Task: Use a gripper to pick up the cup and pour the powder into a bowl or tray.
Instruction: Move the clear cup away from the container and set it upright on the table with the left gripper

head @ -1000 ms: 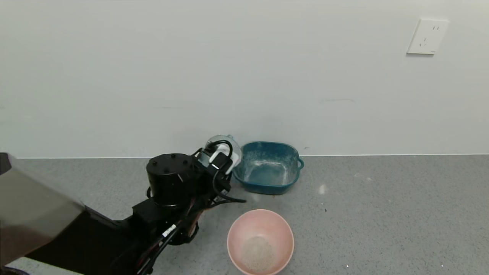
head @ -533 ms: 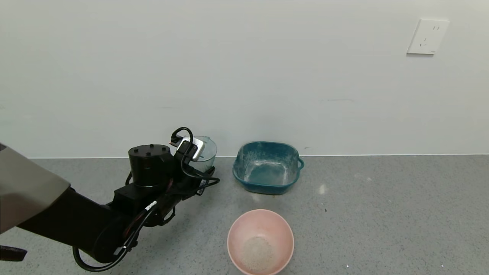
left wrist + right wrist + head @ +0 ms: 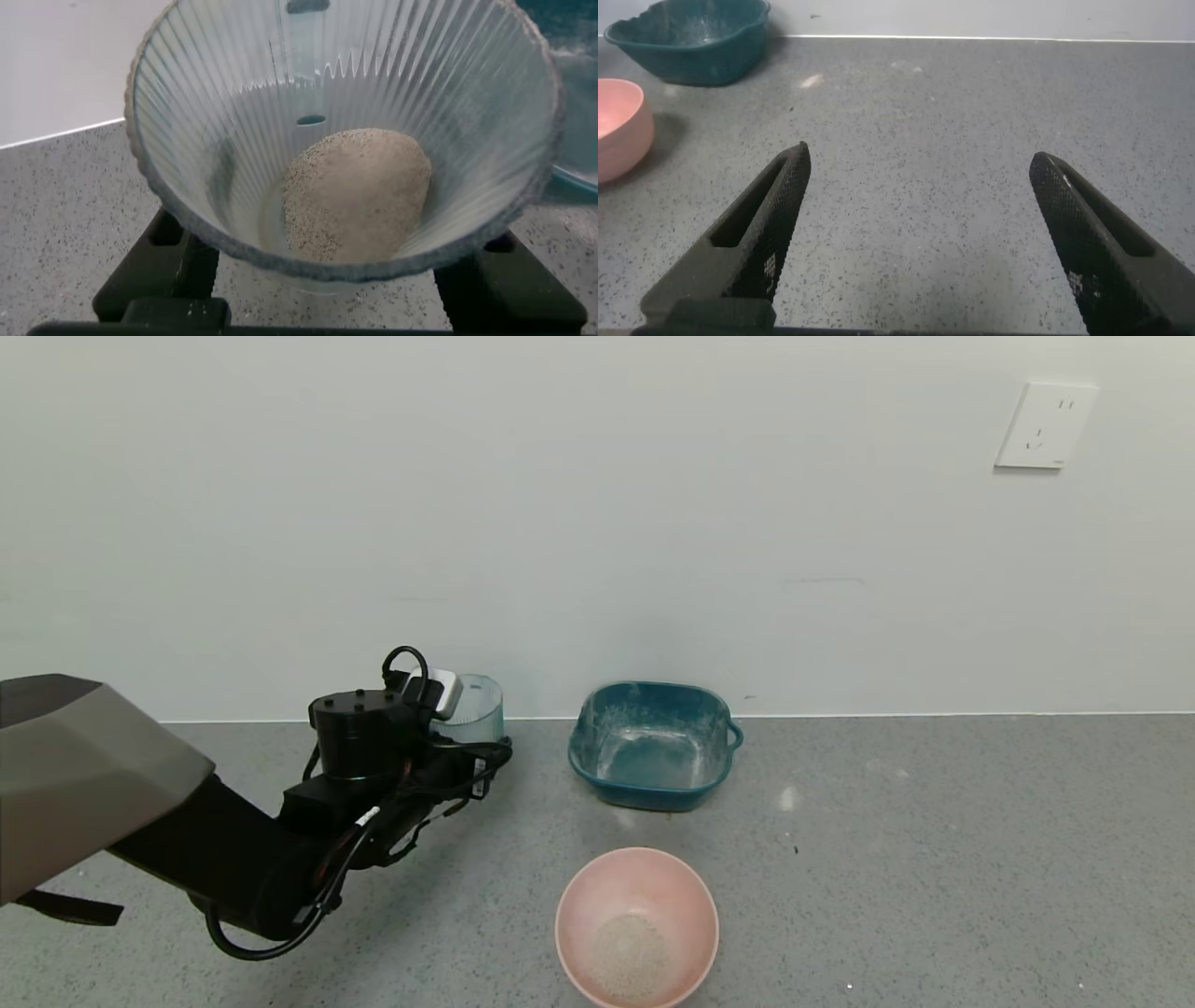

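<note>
— Black, item one, far left: the left hand (image 3: 467, 747), cylindrical wrist, looped cables, small silver-white module on top. Condition?

— Clenched on the cup (image 3: 471, 709), low on its sides. From the left wrist view its dark fingers (image 3: 159, 271) show on either side under the cup (image 3: 346, 140).

— Cup, then. Clear, vertically ribbed, dusty haze?

— Yes. Upright or nearly so, back by the wall, to the left of the teal tray (image 3: 653, 745) and apart from it. I cannot tell whether it stands on the surface or is held just above it.

— Contents?

— A small heap of powder (image 3: 360, 191) on the bottom, pale and grainy.

— Next along, the tray.

— Square, teal, small side handle, whitish dust inside. Sits close to the wall, near the middle.

— In front of it?

— Round pale pink bowl (image 3: 597, 887), nearer us, apart from the tray. A patch of the same granules (image 3: 630, 957) lies in its bottom.

— Right side?

— Grey speckled surface, a white wall socket (image 3: 1044, 426) high up. The right hand (image 3: 920, 233) shows only in its own wrist view: fingers spread wide, released, nothing between them, over bare surface with the bowl (image 3: 621, 126) and tray (image 3: 691, 42) off to one side.
</note>
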Tool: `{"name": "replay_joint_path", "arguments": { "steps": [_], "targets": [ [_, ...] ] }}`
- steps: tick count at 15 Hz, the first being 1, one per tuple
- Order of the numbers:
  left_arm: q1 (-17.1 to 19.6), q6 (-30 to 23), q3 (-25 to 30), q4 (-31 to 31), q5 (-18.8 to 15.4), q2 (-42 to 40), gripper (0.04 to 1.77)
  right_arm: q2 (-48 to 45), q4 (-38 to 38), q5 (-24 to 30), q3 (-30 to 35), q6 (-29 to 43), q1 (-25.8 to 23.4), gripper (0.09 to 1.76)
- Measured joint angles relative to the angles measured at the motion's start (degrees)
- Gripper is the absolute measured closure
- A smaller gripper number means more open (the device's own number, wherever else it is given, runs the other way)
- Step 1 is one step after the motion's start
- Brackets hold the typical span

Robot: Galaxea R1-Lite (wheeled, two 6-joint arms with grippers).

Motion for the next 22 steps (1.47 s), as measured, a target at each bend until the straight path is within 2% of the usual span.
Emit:
{"name": "replay_joint_path", "arguments": {
  "steps": [12,22],
  "targets": [
    [1.3,-4.1,-2.0,-5.8,-0.4,9.3,0.52,0.0,0.0,0.0,0.0,0.0,0.0,0.14],
    [1.4,-5.4,-2.7,-6.0,0.0,13.1,0.52,0.0,0.0,0.0,0.0,0.0,0.0,0.14]
  ]
}}
